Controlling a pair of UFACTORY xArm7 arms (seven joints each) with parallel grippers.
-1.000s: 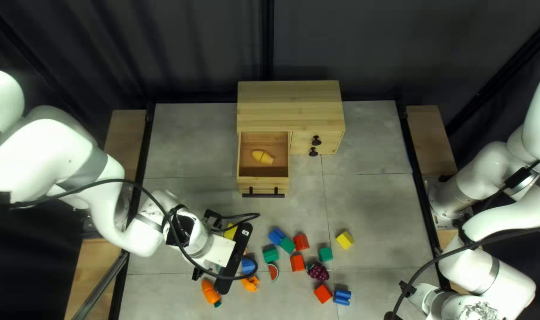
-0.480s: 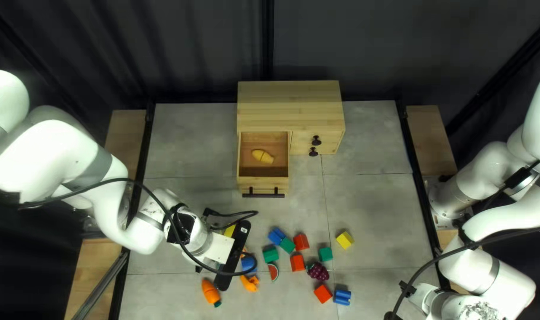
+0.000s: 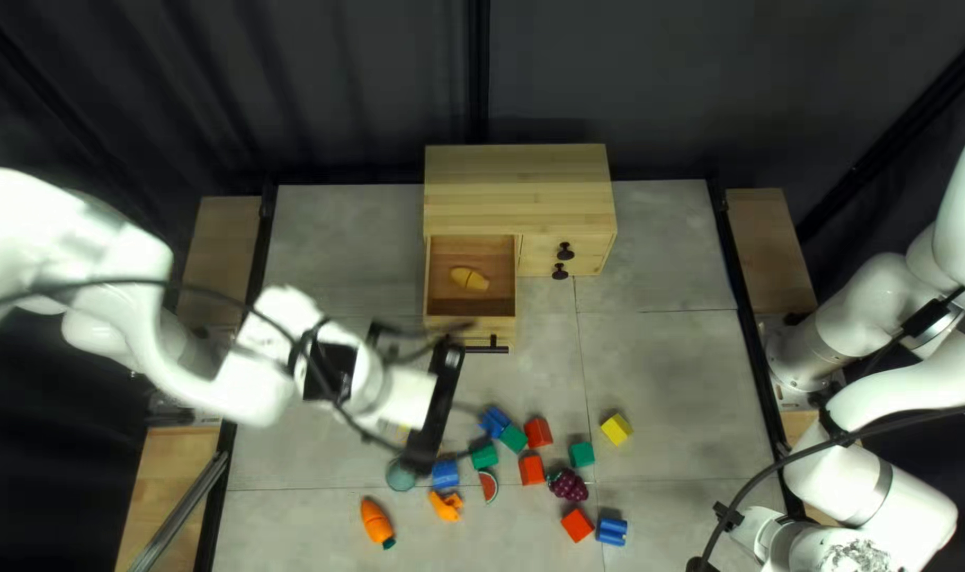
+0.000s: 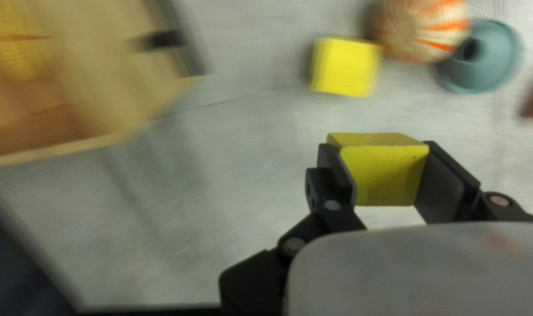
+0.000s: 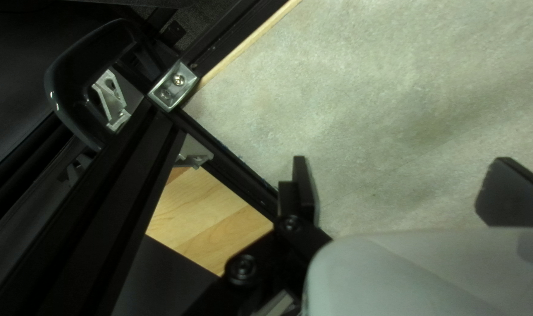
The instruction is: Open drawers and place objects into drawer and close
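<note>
In the top left view my left gripper (image 3: 435,413) is over the table, in front of and left of the open drawer (image 3: 470,322), which holds a yellow corn-like piece (image 3: 469,279). The left wrist view shows that left gripper (image 4: 384,171) shut on a yellow block (image 4: 389,175), a finger on each side. Ahead of it lie another yellow block (image 4: 345,66), an orange-striped ball (image 4: 420,29) and a teal round piece (image 4: 490,55); the drawer (image 4: 120,76) is off to one side. My right gripper (image 5: 398,187) stands open over bare tabletop in the right wrist view.
Wooden cabinet (image 3: 520,191) at the back, with two small knobbed drawers (image 3: 583,254) closed. Several loose blocks and toy foods lie in front, among them a carrot (image 3: 374,520), grapes (image 3: 568,485) and a yellow block (image 3: 616,429). A cable loops around my left arm.
My left arm has swung toward the back of the table, its gripper now nearer the drawer's handle. The teal piece has come into sight behind it. The right arm has stayed still.
</note>
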